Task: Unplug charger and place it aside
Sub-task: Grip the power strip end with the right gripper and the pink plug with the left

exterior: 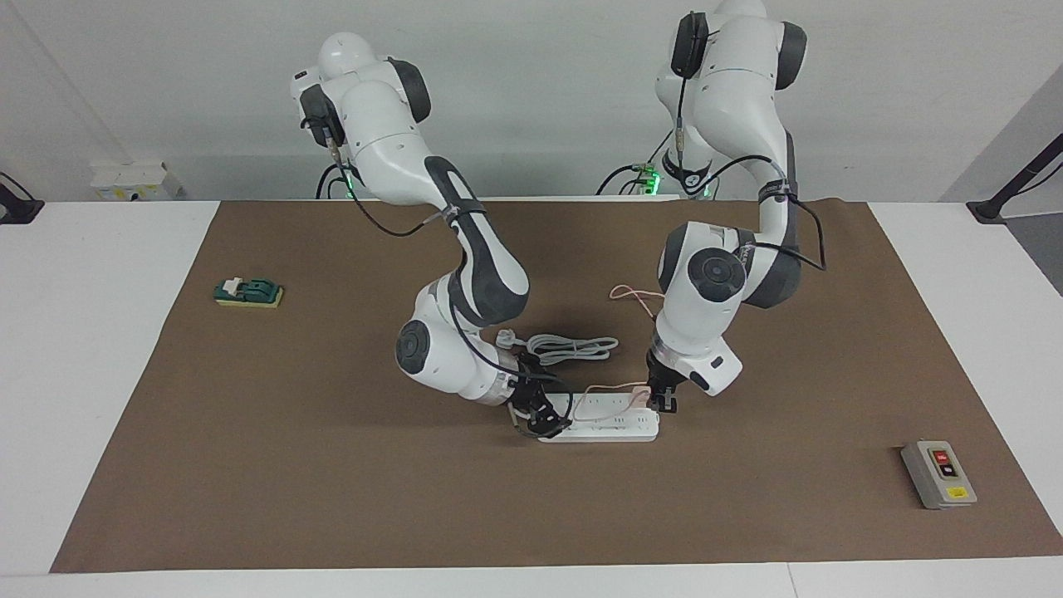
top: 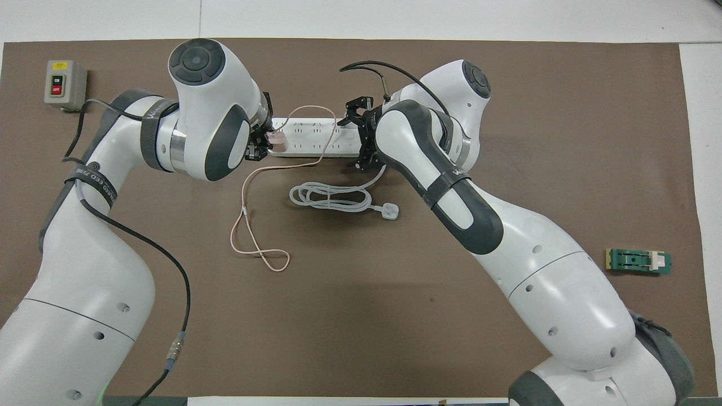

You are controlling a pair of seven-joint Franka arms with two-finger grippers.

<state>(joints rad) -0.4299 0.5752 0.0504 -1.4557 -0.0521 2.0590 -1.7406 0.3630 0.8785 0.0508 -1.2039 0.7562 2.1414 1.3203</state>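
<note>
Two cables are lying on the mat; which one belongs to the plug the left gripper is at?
The thin pink cable, which runs up to the charger at the left gripper. The thick white cord lies coiled nearer the robots than the power strip.

We see the long white plastic power strip (top: 316,138) hemmed in at both ends: the left gripper (top: 264,141) at the small pale-pink cube charger (top: 277,141), the right gripper (top: 361,138) at the other end. The thin pink cable (top: 254,237) and the coiled white cord (top: 333,198) clutter the brown-covered counter (top: 361,316) nearer the robots. Farther from the robots than the strip, we find open counter.
</note>
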